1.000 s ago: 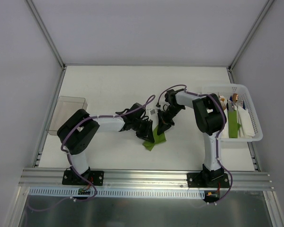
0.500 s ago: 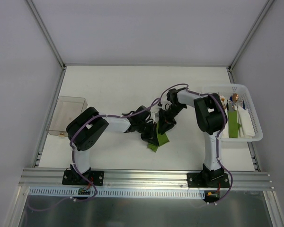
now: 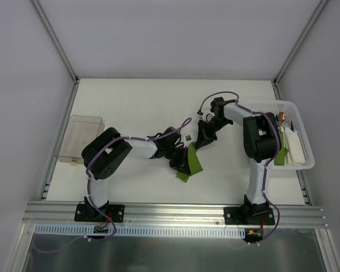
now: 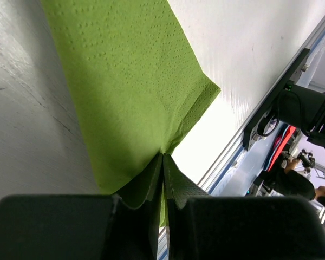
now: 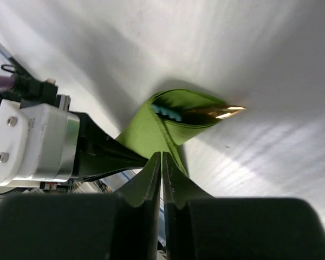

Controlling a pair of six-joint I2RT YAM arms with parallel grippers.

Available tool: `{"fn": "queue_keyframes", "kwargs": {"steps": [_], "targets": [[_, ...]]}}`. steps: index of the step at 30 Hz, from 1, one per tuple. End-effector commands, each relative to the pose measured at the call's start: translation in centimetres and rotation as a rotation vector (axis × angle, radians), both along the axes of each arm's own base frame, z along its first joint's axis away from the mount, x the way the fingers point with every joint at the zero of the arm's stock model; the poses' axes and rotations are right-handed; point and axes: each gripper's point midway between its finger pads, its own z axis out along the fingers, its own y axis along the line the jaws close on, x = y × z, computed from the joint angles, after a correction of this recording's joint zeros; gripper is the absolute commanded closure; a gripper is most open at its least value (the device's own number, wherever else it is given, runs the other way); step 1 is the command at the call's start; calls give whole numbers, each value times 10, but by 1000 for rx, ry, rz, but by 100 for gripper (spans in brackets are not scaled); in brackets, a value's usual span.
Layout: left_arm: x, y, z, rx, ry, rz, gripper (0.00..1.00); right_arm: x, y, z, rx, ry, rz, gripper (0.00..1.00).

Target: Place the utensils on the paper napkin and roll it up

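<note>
White arms (image 3: 140,148), black joints (image 3: 105,158); purple cables (image 3: 221,94); matte black left hand (image 4: 162,160), right hand (image 5: 161,158)

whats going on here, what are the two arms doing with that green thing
Both arms are working on the thin olive-green paper napkin on the white table. The left gripper is pinched shut on it and the right gripper is shut but empty, just above it. It is folded over, and a shiny metal utensil tip pokes out of the fold. The white plastic basket on the right holds brown-handled cutlery.
</note>
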Motion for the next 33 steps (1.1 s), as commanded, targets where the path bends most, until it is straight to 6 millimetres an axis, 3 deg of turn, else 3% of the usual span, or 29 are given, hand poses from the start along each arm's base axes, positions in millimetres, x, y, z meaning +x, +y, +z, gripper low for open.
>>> {"fn": "queue_keyframes", "kwargs": {"steps": [1, 9, 14, 18, 20, 21, 25, 28, 33], "targets": [[-3, 27, -38, 119, 41, 39, 95, -12, 19, 20, 97, -20, 28, 94], [2, 30, -37, 40, 73, 61, 95, -36, 36, 3, 154, 22, 56, 93], [2, 28, -35, 9, 78, 57, 94, -57, 27, -29, 65, 86, 65, 94], [4, 24, -29, -27, 63, 48, 87, -53, 17, -45, -24, 84, 62, 94], [5, 22, -21, -59, 53, 48, 83, -52, 15, -49, -50, 89, 59, 94], [7, 18, -13, -93, 33, 40, 77, -51, 14, -51, -62, 93, 53, 94], [18, 17, 29, -159, -98, 59, 63, -52, 9, -57, -107, 100, 50, 95], [35, 23, 56, -173, -168, 109, 59, -53, 6, -59, -123, 104, 51, 96], [72, 41, 75, -73, -245, 192, 57, -51, 6, -60, -131, 102, 52, 96]]}}
